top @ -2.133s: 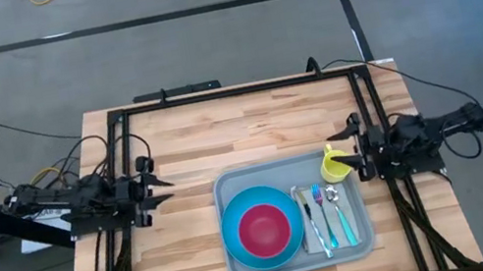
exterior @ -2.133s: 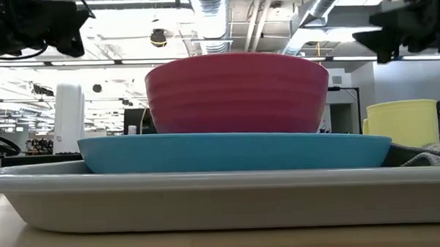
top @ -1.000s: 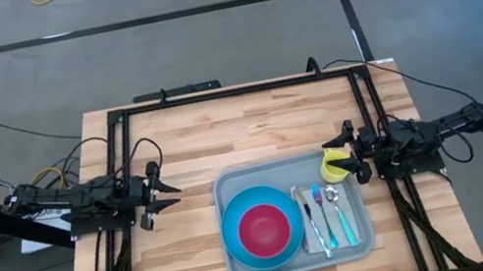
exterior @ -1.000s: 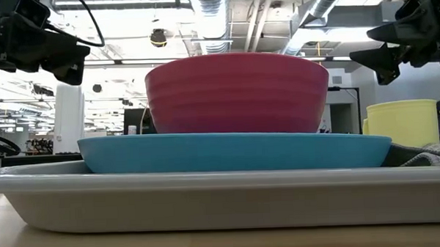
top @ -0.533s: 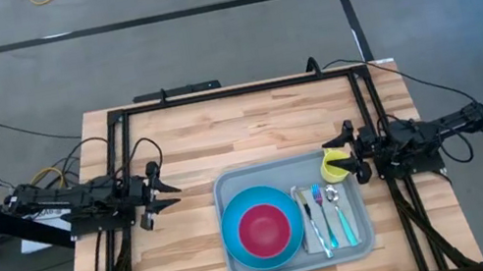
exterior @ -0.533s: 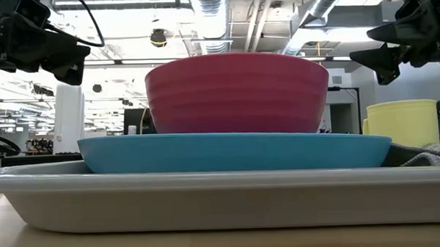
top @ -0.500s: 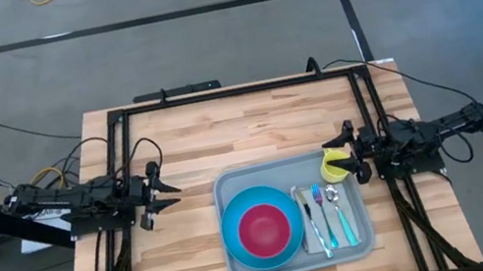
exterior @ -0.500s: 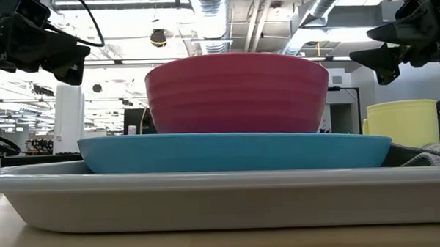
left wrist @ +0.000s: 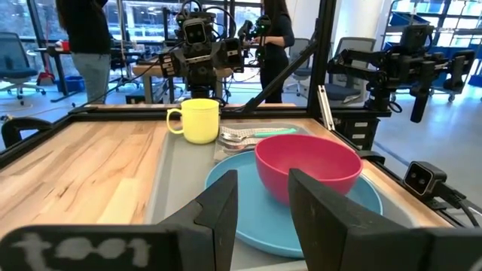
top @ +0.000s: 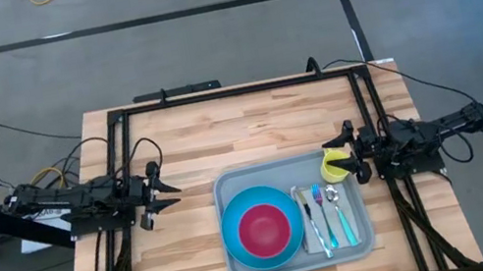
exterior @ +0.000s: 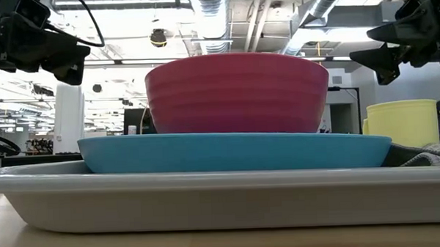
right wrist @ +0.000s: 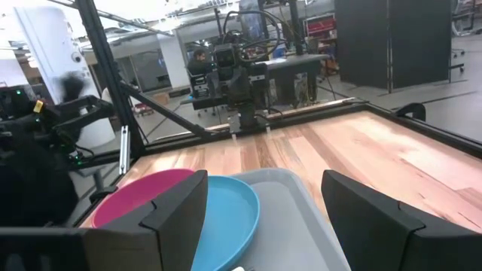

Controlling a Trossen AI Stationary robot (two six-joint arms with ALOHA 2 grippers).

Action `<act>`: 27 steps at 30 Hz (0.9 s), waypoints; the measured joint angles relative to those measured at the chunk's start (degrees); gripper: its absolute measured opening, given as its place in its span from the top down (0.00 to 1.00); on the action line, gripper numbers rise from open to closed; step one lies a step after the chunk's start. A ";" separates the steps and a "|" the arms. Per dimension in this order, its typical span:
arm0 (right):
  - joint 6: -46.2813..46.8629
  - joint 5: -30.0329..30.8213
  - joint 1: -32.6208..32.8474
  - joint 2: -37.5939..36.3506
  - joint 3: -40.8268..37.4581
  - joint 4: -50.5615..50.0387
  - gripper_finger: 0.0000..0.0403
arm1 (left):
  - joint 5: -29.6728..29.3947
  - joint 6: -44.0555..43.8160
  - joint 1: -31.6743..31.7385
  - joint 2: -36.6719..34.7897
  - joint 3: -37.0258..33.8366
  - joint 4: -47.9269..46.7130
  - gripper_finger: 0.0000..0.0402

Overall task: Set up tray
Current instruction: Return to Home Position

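The grey tray lies on the wooden table, right of centre. On it rests a blue plate with a red bowl in it. Also on it are a yellow mug at the far right corner, and a knife, fork and spoon on a grey napkin. My left gripper hovers open to the left of the tray, pointing at it. My right gripper hovers open at the tray's right rim, just above and beside the mug, clear of it.
A black frame runs around the table's far, left and right sides. Bare wood lies beyond and to the left of the tray. People and other robot stands show in the room behind.
Nothing has moved in the last second. About two seconds ago both grippers stood higher in the low view; they have since come down a little and kept still.
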 joint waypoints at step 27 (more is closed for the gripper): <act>-0.02 0.00 0.00 0.00 -0.02 -0.02 0.37 | 0.04 -0.63 0.00 0.00 0.00 -0.02 0.73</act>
